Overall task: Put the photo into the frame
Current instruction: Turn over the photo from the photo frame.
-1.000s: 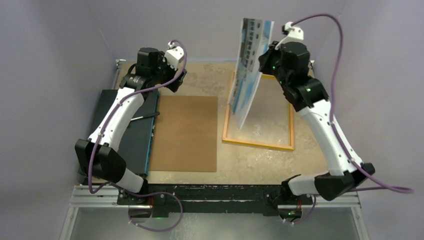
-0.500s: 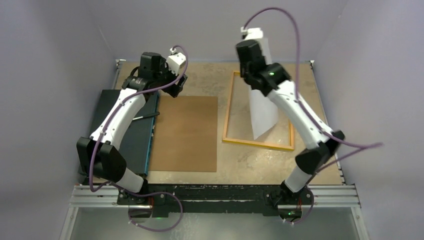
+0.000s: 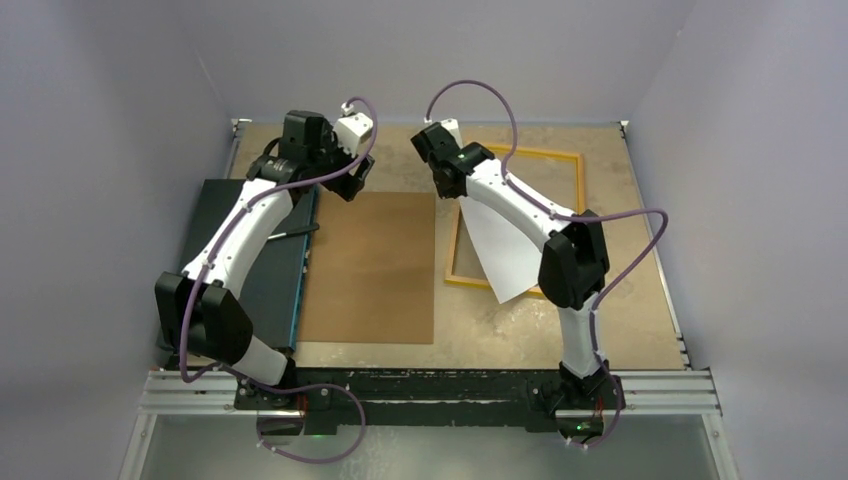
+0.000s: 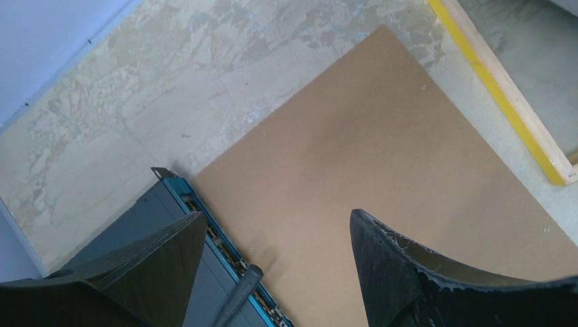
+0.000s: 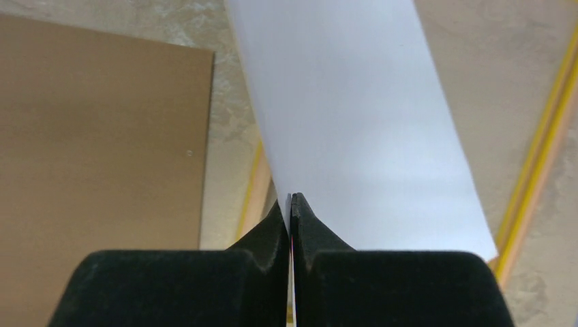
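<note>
I've got R tool (image 5: pixel 291 212) clamped on photo (image 5: pixel 354 129) edge; it runs out ahead, white back up, skewed over frame (image 5: pixel 538 163) below. Not seated yet, I judge: needs squaring + laying flat. L tool (image 4: pixel 272 262) apart, empty, above board (image 4: pixel 354 150).

Left fingers (image 4: pixel 153 272) apart, right fingers (image 5: pixel 267 240) together

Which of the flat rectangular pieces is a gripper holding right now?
The photo, white back up, pinched by the right gripper; the brown board and black panel lie flat, unheld.
</note>
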You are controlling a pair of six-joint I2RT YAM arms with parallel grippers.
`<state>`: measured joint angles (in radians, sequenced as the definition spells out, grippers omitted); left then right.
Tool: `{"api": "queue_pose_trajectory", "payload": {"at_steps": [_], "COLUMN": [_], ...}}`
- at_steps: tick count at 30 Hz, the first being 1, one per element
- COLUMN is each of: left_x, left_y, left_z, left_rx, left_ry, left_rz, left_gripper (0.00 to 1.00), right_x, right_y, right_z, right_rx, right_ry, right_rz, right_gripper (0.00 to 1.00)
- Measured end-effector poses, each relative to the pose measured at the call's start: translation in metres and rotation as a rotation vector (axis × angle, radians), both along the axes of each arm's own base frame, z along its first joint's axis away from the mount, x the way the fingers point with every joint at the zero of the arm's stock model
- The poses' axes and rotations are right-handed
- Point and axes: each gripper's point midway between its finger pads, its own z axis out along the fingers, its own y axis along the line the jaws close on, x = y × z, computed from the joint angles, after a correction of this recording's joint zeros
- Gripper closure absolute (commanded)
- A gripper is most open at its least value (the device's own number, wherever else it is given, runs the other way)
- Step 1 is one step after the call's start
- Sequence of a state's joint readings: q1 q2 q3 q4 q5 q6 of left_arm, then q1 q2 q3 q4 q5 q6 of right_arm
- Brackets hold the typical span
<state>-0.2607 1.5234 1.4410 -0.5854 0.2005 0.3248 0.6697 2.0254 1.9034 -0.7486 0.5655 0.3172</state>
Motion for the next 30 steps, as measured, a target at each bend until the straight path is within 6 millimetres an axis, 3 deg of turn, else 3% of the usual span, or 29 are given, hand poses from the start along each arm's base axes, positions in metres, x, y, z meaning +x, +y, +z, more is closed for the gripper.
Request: {"api": "queue_pose_trajectory", "payload": {"at_steps": [7,9,12,15,18,23,27,30], "left_x": [-0.007,-0.012,-0.023,-0.038,-0.053,-0.072,-0.078,-0.073], "left_y": [0.001,-0.001,-0.009,-0.021,-0.037,-0.075,-0.101,-0.111], "left_z": [-0.018,-0.025,-0.040,-0.054,-0.066,-0.083,-0.091,-0.102], "left_rx": [0.004,-0.007,-0.051,-0.118,-0.194,-0.273,-0.330,-0.365], "left_ry": [0.043,0.066,0.125,0.201,0.280,0.358,0.403,0.435], "left_rz": [-0.004,-0.015,-0.039,-0.072,-0.101,-0.160,-0.184,-0.167], "left_gripper": [0.24,0.24,0.20,0.12,0.08,0.10,0.14,0.16], "right_x": [0.014,0.018,0.020,0.024,0.027,0.028,0.034,0.041], "right_y": [0.024,0.025,0.020,0.018,0.024,0.040,0.048,0.044], "right_z": [-0.012,-0.019,-0.034,-0.043,-0.050,-0.052,-0.035,-0.015], "right_rx": [0.201,0.267,0.338,0.401,0.482,0.580,0.664,0.716], "right_ry": [-0.002,-0.005,0.009,0.016,0.017,0.031,0.013,-0.014], "right_rz": [-0.037,-0.063,-0.121,-0.175,-0.208,-0.211,-0.190,-0.183], "right_gripper": [1.00,1.00,0.92,0.59,0.48,0.29,0.15,0.09]}}
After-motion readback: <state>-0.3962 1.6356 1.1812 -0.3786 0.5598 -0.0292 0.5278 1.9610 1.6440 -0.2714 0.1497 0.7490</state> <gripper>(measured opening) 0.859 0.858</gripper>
